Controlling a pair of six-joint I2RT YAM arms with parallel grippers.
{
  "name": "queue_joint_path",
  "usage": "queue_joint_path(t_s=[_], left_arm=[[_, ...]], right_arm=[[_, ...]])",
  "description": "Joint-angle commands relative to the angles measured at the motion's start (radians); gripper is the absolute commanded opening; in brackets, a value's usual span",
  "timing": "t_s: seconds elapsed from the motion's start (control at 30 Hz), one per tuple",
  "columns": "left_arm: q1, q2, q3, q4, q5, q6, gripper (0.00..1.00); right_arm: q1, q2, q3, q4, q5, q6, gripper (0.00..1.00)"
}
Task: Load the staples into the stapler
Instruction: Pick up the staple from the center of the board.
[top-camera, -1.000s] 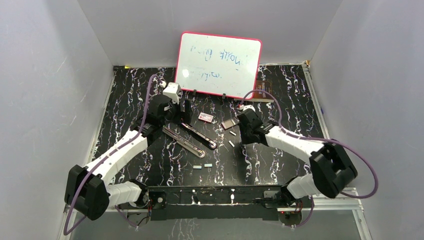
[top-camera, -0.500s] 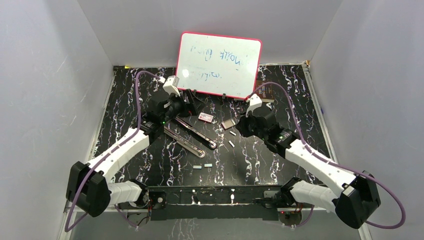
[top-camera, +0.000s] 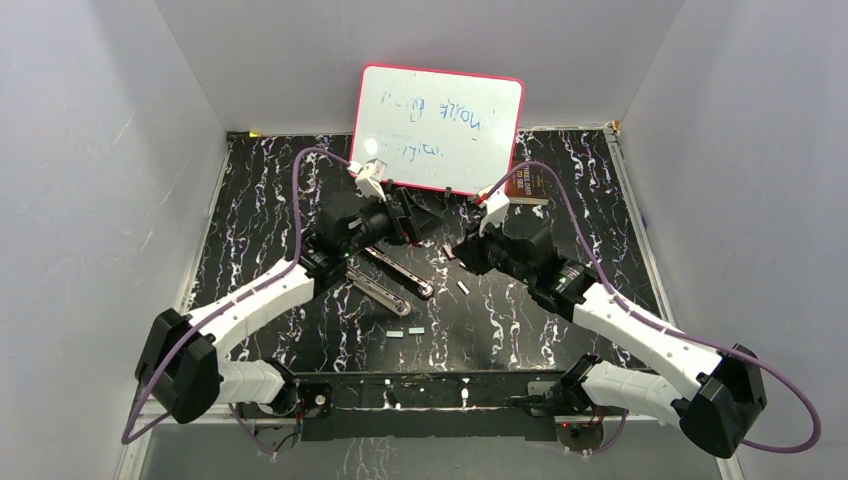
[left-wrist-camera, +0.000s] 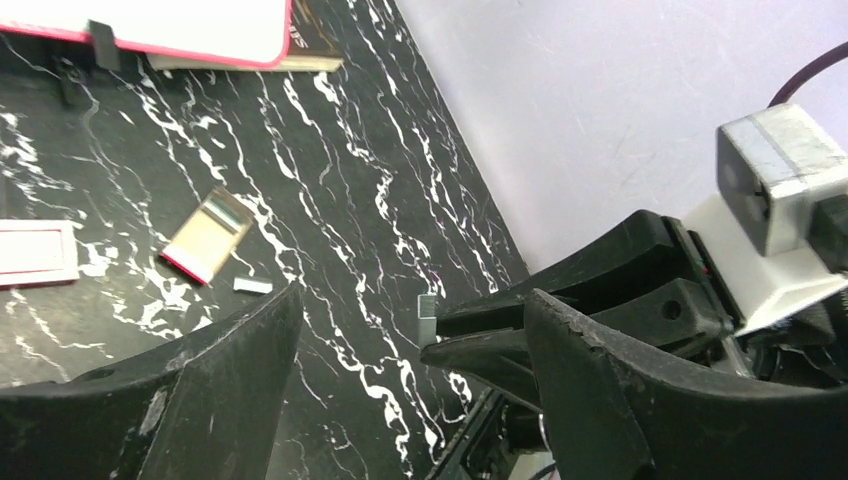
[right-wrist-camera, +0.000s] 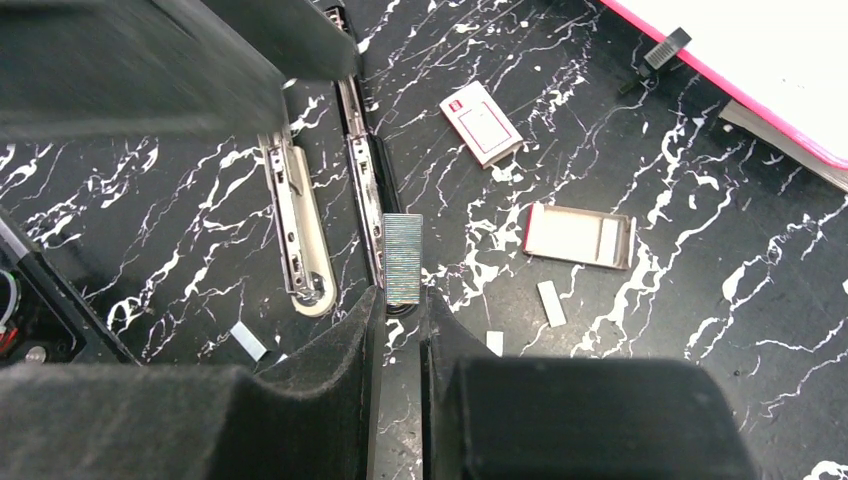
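The stapler (top-camera: 392, 281) lies opened flat on the black marbled table, its pale half (right-wrist-camera: 295, 225) beside the half with the shiny rail (right-wrist-camera: 365, 190). My right gripper (right-wrist-camera: 403, 295) is shut on a short silvery strip of staples (right-wrist-camera: 403, 258), which sticks out past its tips above the rail half's near end. My left gripper (left-wrist-camera: 410, 295) is open; the right gripper's tips and that held strip (left-wrist-camera: 428, 315) show in the gap between its fingers (left-wrist-camera: 200, 380). From above, both grippers (top-camera: 405, 225) (top-camera: 455, 245) meet just beyond the stapler. Loose staple strips (right-wrist-camera: 551, 303) (right-wrist-camera: 248, 341) lie on the table.
A red-framed whiteboard (top-camera: 437, 128) leans on the back wall, a dark book (top-camera: 525, 188) beside it. A small white box with a red label (right-wrist-camera: 482, 123) and an open box tray (right-wrist-camera: 580, 235) lie beyond the stapler. Grey walls close in both sides.
The left gripper has swung right, away from the stapler's far end toward the right gripper, its jaws slightly narrower. The right gripper has shifted left with the strip still held.
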Motion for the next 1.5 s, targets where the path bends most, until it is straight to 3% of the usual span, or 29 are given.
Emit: queue_joint_path(t_s=[0.0,0.27,0.73,1.03,1.47], left_arm=[[-0.029,0.037,-0.002,0.068,0.004,-0.044,0.78],[-0.052,0.074,-0.007,0.109,-0.004,-0.068,0.74],[-0.069,0.092,-0.022,0.158,0.034,-0.086,0.37],[-0.074,0.106,-0.024,0.174,0.052,-0.090,0.28],[-0.077,0.108,-0.027,0.187,0.053,-0.095,0.03]], right_arm=[[0.023,0.006,0.064,0.072,-0.019,-0.016,0.11],[0.033,0.018,0.076,0.095,-0.011,0.012,0.11],[0.038,0.032,0.088,0.118,0.060,0.033,0.11],[0.039,0.036,0.093,0.126,0.078,0.041,0.11],[0.040,0.033,0.089,0.130,0.073,0.043,0.17]])
